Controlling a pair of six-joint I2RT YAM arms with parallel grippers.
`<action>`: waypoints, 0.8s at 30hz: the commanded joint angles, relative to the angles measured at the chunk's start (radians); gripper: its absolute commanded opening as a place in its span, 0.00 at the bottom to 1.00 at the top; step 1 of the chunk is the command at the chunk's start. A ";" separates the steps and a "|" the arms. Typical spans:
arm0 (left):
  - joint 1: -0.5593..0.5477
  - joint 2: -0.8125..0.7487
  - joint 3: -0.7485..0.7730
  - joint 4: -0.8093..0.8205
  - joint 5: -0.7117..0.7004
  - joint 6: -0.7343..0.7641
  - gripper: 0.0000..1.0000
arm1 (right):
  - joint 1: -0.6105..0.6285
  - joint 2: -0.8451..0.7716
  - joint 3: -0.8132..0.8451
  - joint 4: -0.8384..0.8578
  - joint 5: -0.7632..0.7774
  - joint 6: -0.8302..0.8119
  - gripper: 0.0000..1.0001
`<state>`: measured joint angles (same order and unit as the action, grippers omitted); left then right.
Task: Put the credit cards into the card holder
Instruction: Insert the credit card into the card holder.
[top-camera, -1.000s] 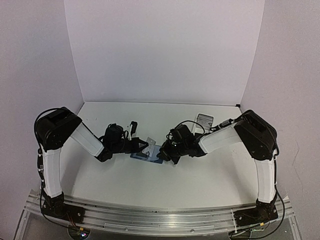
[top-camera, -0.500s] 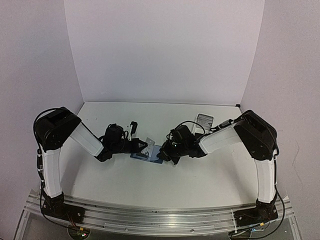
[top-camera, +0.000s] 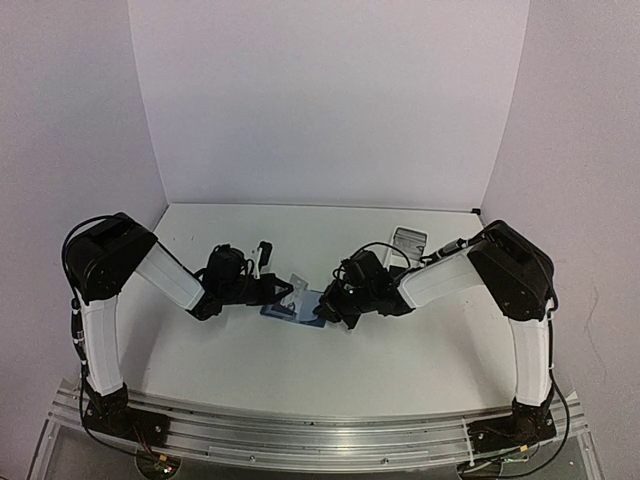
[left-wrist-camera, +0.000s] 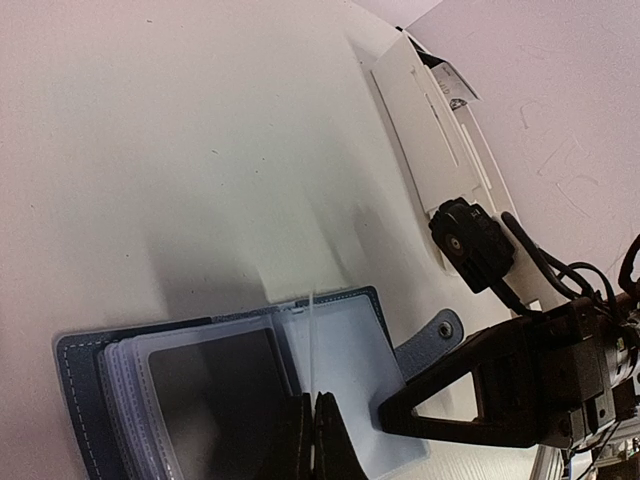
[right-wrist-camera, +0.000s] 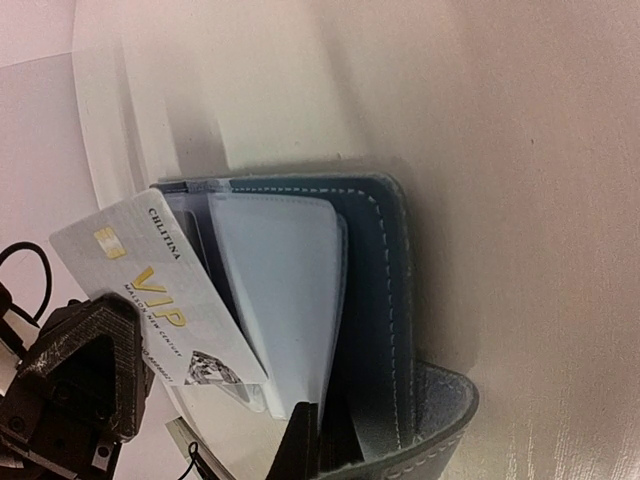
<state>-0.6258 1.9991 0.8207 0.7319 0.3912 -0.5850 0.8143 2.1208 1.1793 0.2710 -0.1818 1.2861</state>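
Observation:
The dark-blue card holder (top-camera: 303, 304) lies open between both grippers, snap tab (left-wrist-camera: 440, 331) to the right. My left gripper (left-wrist-camera: 312, 428) is shut on a pale white credit card (left-wrist-camera: 313, 335), seen edge-on and standing upright over the lighter blue slots. In the right wrist view that card (right-wrist-camera: 150, 290) shows gold VIP lettering, its lower corner tucked behind a clear sleeve (right-wrist-camera: 285, 300). A dark card (left-wrist-camera: 215, 390) sits inside a left-hand sleeve. My right gripper (right-wrist-camera: 322, 445) is shut on the outer edge of the holder's (right-wrist-camera: 375, 300) right-hand clear sleeve, holding it open.
A long white tray (left-wrist-camera: 430, 150) lies at the back right of the table (top-camera: 408, 240), with something pale and marked at its far end. White walls close in the table at the back and both sides.
My left arm has drawn back slightly to the left with the white card still in its grip. The right arm and the holder have stayed put.

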 joint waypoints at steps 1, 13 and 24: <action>-0.011 0.005 -0.001 -0.028 -0.003 -0.041 0.00 | 0.000 -0.014 -0.027 -0.036 0.011 -0.002 0.00; -0.025 0.055 -0.019 -0.058 -0.008 -0.210 0.00 | -0.005 -0.025 -0.042 -0.035 0.010 -0.004 0.00; -0.030 0.055 -0.028 -0.081 0.073 -0.290 0.00 | -0.009 -0.018 -0.040 -0.032 0.002 -0.014 0.00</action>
<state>-0.6403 2.0315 0.8036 0.7326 0.4042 -0.8459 0.8120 2.1185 1.1622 0.2943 -0.1841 1.2827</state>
